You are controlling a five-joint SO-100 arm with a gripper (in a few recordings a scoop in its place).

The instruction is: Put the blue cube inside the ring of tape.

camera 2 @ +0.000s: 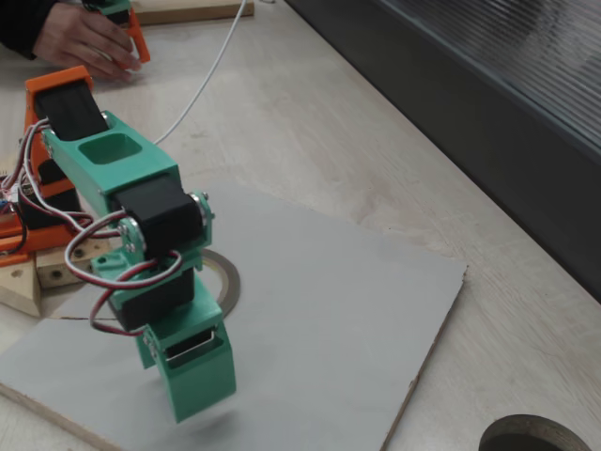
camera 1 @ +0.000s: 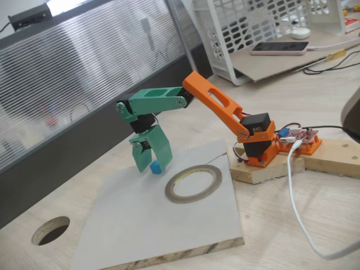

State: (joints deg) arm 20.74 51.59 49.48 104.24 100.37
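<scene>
The green two-finger gripper is closing on the tiny sky-blue matte cube between its fingers, on the grey board. The flat grey-olive ring of tape is lying just beside the fingers. The cube looks light and rigid, best held by opposite flat faces.

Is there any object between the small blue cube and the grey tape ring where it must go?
No. The tiny sky-blue cube sits at the tips of the green two-finger gripper, and only bare grey board separates it from the flat grey-olive tape ring.
</scene>
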